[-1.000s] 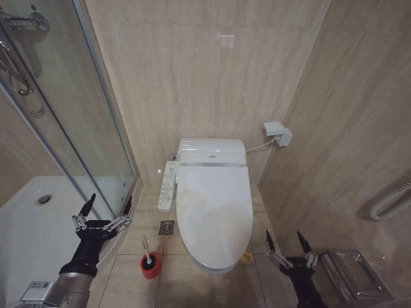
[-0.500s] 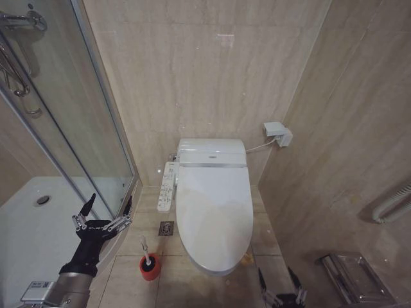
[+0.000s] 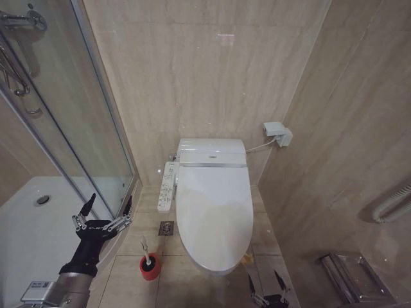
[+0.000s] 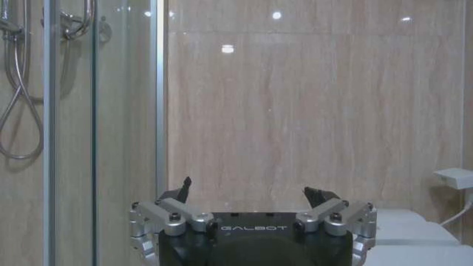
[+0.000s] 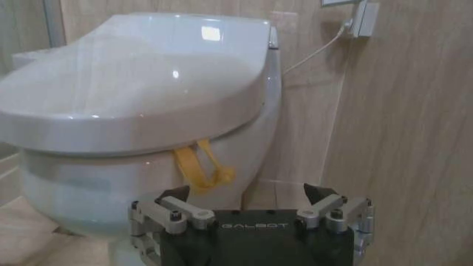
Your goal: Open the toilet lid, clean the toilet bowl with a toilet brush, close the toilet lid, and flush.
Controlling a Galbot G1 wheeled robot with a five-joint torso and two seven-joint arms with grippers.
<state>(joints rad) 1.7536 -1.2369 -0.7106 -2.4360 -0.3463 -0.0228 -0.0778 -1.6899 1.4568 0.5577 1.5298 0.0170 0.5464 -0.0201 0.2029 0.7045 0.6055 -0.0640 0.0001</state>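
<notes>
The toilet lid (image 3: 213,208) lies shut over the toilet bowl (image 5: 81,183), so the bowl's inside is hidden. A yellow strap loop (image 5: 199,166) hangs from the lid's front edge. The toilet brush (image 3: 145,247) stands in a red holder cup (image 3: 150,266) on the floor left of the toilet. My right gripper (image 3: 265,287) is open, low by the toilet's front right corner; in the right wrist view its fingertips (image 5: 176,194) sit just below the strap. My left gripper (image 3: 106,208) is open and held up beside the shower glass, apart from the brush.
A glass shower enclosure (image 3: 83,128) and white shower tray (image 3: 26,224) fill the left. A control panel (image 3: 167,186) sticks out from the toilet's left side, with a floor drain (image 3: 167,228) below it. The right wall carries a small box (image 3: 277,133), and a metal holder (image 3: 353,276) sits low.
My right gripper has dropped lower and shifted left toward the toilet's front corner. The left arm has stayed still.
</notes>
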